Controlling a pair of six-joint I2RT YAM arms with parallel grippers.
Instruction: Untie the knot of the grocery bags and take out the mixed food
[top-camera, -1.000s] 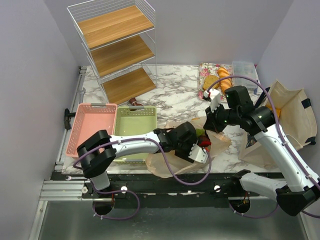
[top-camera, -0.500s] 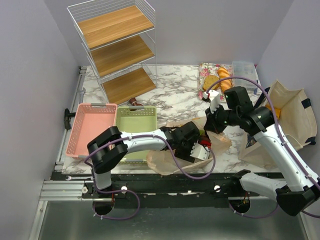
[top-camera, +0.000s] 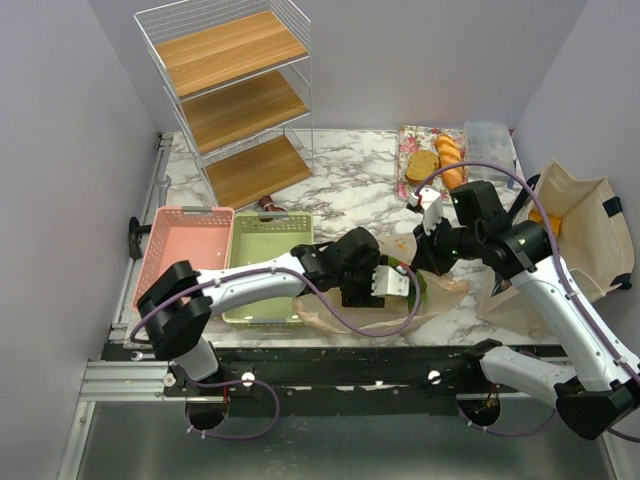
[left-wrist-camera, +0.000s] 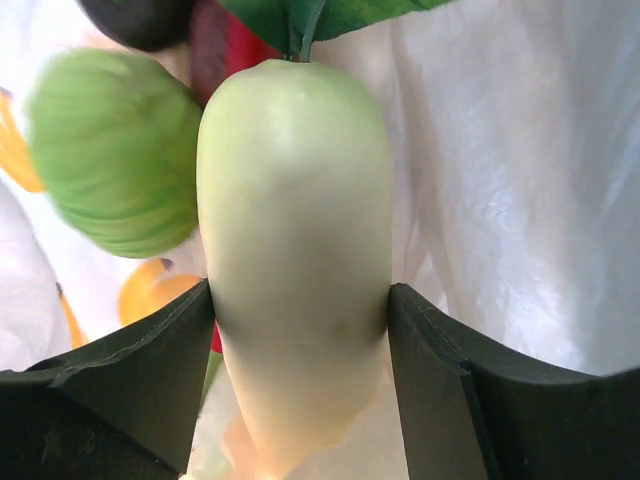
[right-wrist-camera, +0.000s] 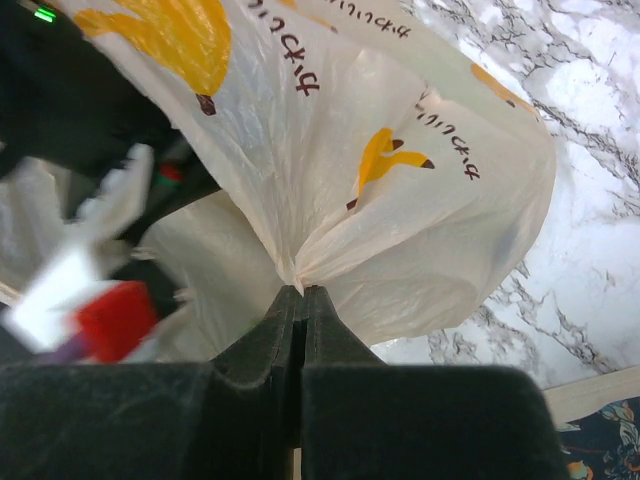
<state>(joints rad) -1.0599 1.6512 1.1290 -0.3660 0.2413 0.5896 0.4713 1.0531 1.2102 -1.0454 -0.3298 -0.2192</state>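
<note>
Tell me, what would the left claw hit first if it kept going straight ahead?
The left gripper clamps the pale radish. Straight on, its leafy tip would probably press into the red chilli just beyond, though depth is unclear.

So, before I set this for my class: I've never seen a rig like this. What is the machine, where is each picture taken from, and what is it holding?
The machine is two robot arms bolted at the near edge of a marble table. The wide picture looks down from above and behind the arms. The two close-ups each come from a camera on one wrist.

On the table stand a wire shelf, a pink basket, a green basket, a canvas tote and some bread. Between the arms lies a thin grocery bag with orange print.

The right hand is pinched shut on a gathered fold of that bag. The left hand is clamped on a pale radish, one finger on each side. A green round vegetable lies beside the radish.
</note>
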